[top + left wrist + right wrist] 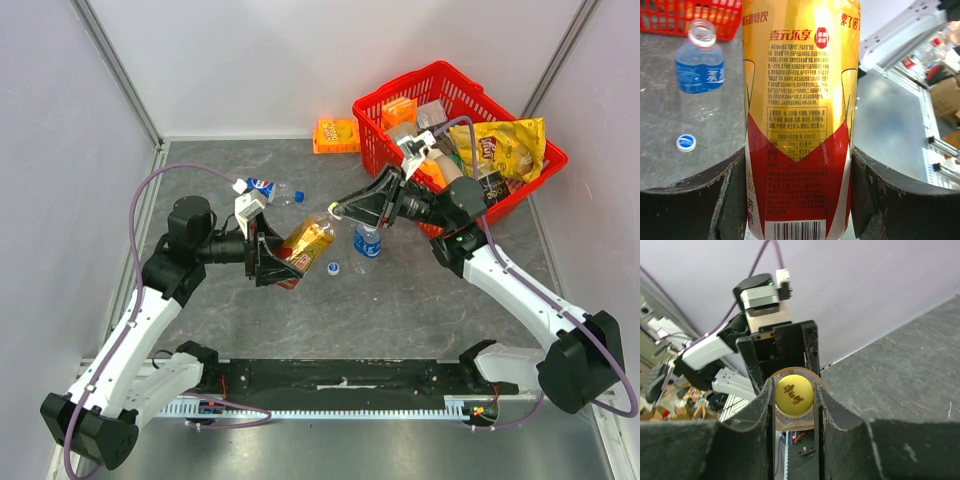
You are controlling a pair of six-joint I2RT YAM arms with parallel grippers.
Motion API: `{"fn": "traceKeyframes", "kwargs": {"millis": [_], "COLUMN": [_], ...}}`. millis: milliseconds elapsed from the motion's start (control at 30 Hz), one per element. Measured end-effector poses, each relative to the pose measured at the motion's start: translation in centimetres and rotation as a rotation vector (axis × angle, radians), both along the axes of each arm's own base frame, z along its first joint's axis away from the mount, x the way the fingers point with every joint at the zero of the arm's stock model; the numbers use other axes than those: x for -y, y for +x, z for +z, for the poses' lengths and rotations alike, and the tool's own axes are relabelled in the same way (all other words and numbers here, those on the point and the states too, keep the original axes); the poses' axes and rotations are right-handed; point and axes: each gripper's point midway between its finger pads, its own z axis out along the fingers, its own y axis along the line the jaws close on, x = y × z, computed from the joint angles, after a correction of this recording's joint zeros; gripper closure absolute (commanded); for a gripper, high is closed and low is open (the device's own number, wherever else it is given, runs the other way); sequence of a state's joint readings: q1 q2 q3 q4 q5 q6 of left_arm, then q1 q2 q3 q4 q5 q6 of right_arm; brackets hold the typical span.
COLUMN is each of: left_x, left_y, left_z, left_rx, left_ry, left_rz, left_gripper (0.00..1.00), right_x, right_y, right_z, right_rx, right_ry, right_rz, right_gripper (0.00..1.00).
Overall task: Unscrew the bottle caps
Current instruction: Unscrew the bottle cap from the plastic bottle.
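My left gripper (278, 260) is shut on the amber bottle (306, 248) with the red-white label and holds it tilted above the table. In the left wrist view the bottle (800, 125) fills the gap between the fingers (730, 195). My right gripper (341, 211) is shut on its yellow cap (333, 210). In the right wrist view the cap (794, 397) sits between the fingertips (826, 410). A clear bottle (367, 241) stands with no cap on it, also in the left wrist view (700, 62). A whitish-blue cap (333, 267) lies loose beside it (686, 143). Another clear bottle (264, 187) lies with its blue cap (299, 197) on.
A red basket (398, 84) full of snack packs stands at the back right behind the right arm, with a yellow chip bag (510, 145) in it. An orange box (336, 135) lies to its left by the back wall.
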State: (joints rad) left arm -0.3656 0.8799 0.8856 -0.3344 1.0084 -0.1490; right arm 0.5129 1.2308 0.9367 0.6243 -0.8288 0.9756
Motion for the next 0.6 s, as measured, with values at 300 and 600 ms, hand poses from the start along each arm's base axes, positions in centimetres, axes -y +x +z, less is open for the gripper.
{"fn": "traceKeyframes", "kwargs": {"millis": [300,600], "left_x": [0.4,0.3], "left_y": [-3.4,-5.9], "left_z": [2.3,4.6], "left_rx": [-0.07,-0.153], "left_ry": [-0.084,-0.15], "left_rz": [-0.185,-0.33], "left_gripper": [0.45,0.44], "right_x": [0.9,2.0], "right_y": [-4.0,-7.7], "right_z": [2.4,4.0], "right_rx": [0.186,0.372], "right_ry": [0.039,0.163], "right_rz": [0.118,0.181], "right_gripper": [1.0,1.0]}}
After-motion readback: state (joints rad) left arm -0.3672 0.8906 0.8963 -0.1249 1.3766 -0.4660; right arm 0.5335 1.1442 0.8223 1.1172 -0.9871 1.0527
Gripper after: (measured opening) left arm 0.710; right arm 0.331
